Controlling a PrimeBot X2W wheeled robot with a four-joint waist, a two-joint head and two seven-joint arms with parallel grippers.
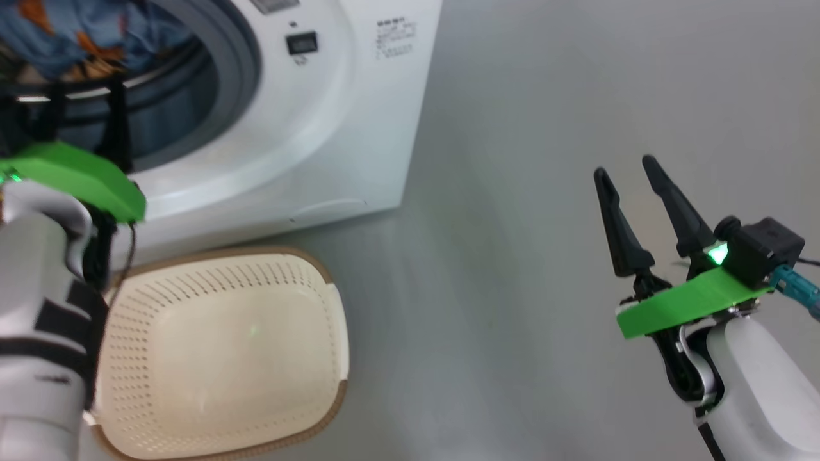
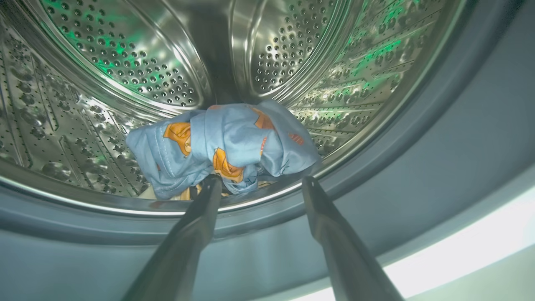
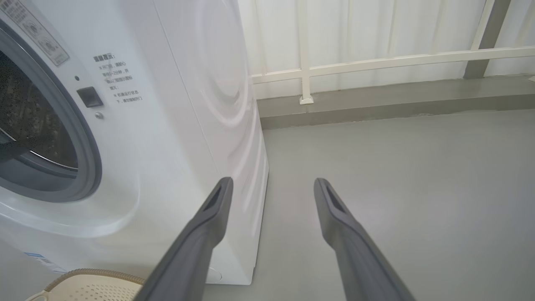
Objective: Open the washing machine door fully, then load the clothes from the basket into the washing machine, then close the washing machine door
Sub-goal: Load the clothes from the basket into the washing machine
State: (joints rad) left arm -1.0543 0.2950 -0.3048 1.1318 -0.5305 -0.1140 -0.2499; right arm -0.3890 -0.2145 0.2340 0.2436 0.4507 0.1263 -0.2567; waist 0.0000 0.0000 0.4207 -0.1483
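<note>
The white washing machine [image 1: 333, 128] stands with its round mouth uncovered; the door is out of view. A bundle of light blue clothes [image 2: 225, 146] with orange-brown print lies at the front of the steel drum [image 2: 125, 62], also seen as clothes [image 1: 77, 38] in the head view. My left gripper [image 2: 259, 180] is open at the grey gasket [image 2: 418, 167], its fingertips just short of the bundle, nothing between them. The cream basket [image 1: 218, 352] sits on the floor below the mouth, with nothing inside it. My right gripper [image 1: 624, 166] is open over the floor, right of the machine.
Grey floor [image 1: 525, 256] stretches to the right of the machine. A white railing [image 3: 376, 62] and a low ledge run along the far wall behind it. A corner of the basket [image 3: 92, 286] shows beside the machine's base.
</note>
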